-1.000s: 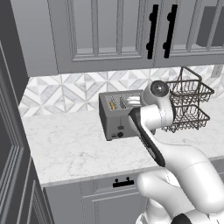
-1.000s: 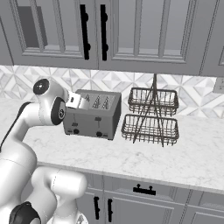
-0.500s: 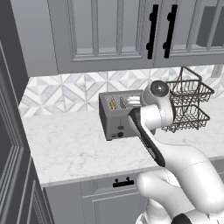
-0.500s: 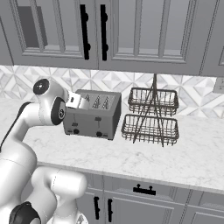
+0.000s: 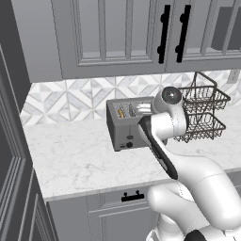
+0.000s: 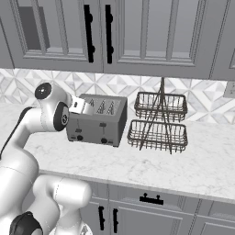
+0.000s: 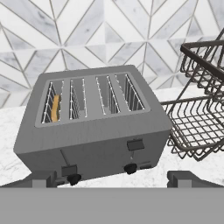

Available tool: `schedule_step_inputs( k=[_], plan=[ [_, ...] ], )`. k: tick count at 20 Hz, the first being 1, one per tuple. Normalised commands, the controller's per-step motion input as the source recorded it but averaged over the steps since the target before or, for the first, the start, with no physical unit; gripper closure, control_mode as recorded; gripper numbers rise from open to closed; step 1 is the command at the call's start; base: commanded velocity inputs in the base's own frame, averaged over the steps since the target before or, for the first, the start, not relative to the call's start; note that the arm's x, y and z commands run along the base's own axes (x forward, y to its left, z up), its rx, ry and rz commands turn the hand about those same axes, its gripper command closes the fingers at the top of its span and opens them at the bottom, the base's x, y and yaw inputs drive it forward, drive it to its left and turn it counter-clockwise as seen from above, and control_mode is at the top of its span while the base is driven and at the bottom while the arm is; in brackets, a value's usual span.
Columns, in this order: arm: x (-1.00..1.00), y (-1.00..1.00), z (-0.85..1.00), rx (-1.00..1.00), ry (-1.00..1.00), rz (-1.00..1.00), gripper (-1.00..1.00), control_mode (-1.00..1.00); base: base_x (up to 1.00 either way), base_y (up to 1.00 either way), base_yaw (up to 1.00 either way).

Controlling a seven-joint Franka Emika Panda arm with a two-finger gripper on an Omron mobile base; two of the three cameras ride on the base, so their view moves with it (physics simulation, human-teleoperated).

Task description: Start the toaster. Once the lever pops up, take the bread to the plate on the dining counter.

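The claw (image 7: 112, 177) hangs in front of the toaster (image 7: 94, 124), a bit above it, looking down at its top and front. Its two dark fingertips (image 7: 43, 178) sit far apart at the bottom of the hand view, so the claw is open and holds nothing.

Just past the fingertips is the toaster's front face. The left lever (image 7: 69, 170) sits low, right by the left round knob (image 7: 73, 178). The right lever (image 7: 135, 145) sits higher up. I think the left one is pushed down so the toaster is on, and the claw is waiting close by for it to pop.

Farther back, the bread (image 7: 55, 108) stands deep in the slot on the far left, a thin golden strip between the wires. It is up and to the left of the claw, not touching it.

The toaster stands on the white bench (image 5: 80, 160), and a wire basket rack (image 6: 158, 121) stands just beside it. A tiled wall (image 7: 109, 30) is behind them.
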Motion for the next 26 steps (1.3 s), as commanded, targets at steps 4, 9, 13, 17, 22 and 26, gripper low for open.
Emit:
schedule_step_inputs(
  k=[4,9,13,17,22,26],
  plan=[
    [0.00,0.00,0.00,0.00,0.00,0.00,-1.00,-1.00,0.00,0.00,0.00],
    [0.00,0.00,0.00,0.00,0.00,0.00,-1.00,-1.00,0.00,0.00,0.00],
    [0.00,0.00,0.00,0.00,0.00,0.00,-1.00,-1.00,0.00,0.00,0.00],
    [0.00,0.00,0.00,0.00,0.00,0.00,-1.00,-1.00,0.00,0.00,0.00],
    [0.00,0.00,0.00,0.00,0.00,0.00,-1.00,-1.00,0.00,0.00,0.00],
    [0.00,0.00,0.00,0.00,0.00,0.00,-1.00,-1.00,0.00,0.00,0.00]
  ],
)
